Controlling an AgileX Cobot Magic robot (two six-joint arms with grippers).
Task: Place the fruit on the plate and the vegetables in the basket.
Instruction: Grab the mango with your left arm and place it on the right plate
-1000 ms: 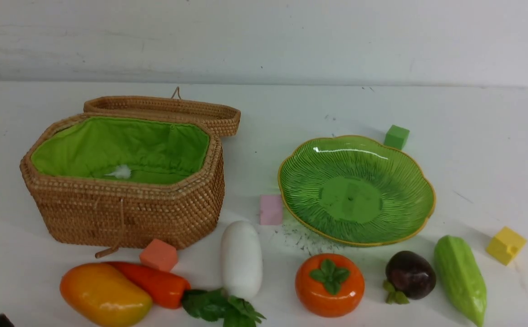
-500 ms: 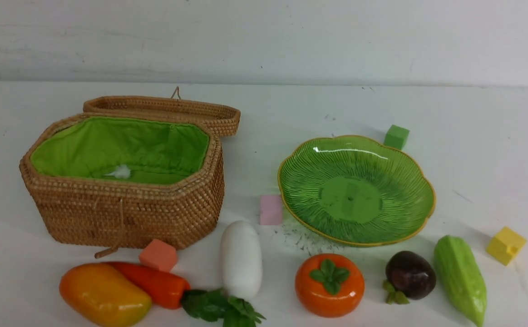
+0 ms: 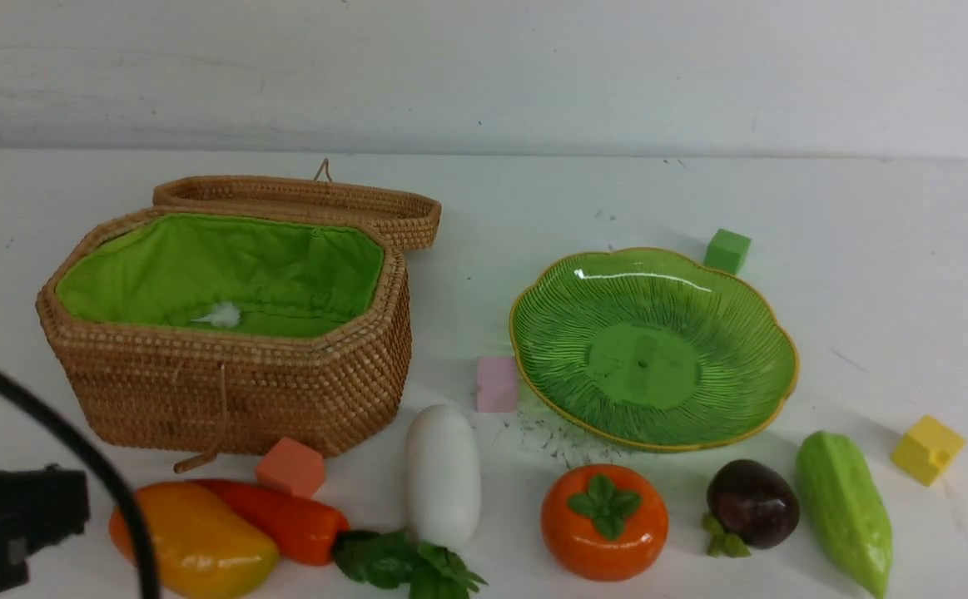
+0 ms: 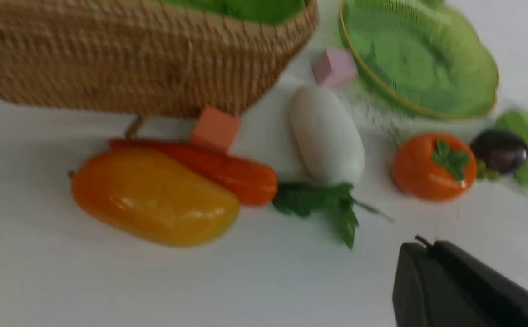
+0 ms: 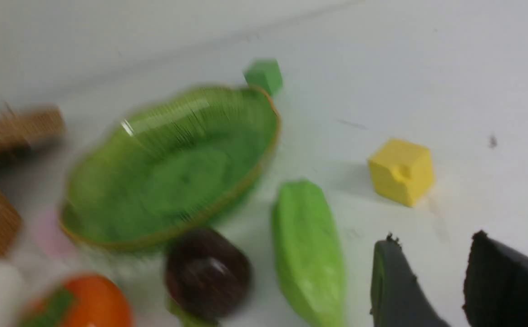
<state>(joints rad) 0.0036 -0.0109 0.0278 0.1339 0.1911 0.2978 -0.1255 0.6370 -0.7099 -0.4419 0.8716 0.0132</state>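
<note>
Wicker, tan and tightly woven, makes up the basket [image 3: 225, 391] at the counter's [image 3: 484, 191] left. Its hinged lid [image 3: 300, 198] is thrown back behind it, and the bright green lining [image 3: 225, 266] holds only a small white tuft [image 3: 219, 314]. To its right sits the green leaf-ribbed plate [image 3: 563, 287] with nothing on it; a pink cube [image 3: 497, 384] stands just beside its left rim and a green cube [image 3: 727, 251] behind its far right edge.

All the toys lie in a row along the near side, none yet sorted. From the left: the yellow-orange mango [image 3: 201, 541] touching the carrot [image 3: 284, 520], with a salmon cube [image 3: 290, 467] between the carrot and the basket wall. Next comes the white radish [image 3: 442, 474], with the carrot's dark leaves [image 3: 404, 566] against its near end. Then follow the persimmon [image 3: 604, 524], the mangosteen [image 3: 752, 503] and the bitter gourd [image 3: 843, 512]. A yellow cube [image 3: 927, 449] stands right of the gourd.

At the near left corner the left arm [image 3: 9, 520] shows as a dark block, its black cable [image 3: 76, 449] crossing in front of the mango's left end. The left jaws are pressed together with nothing between them. The right jaws show only in the blurred right wrist view — two dark fingers [image 5: 395, 281] set moderately apart, gripping nothing, near the gourd and the yellow cube.
</note>
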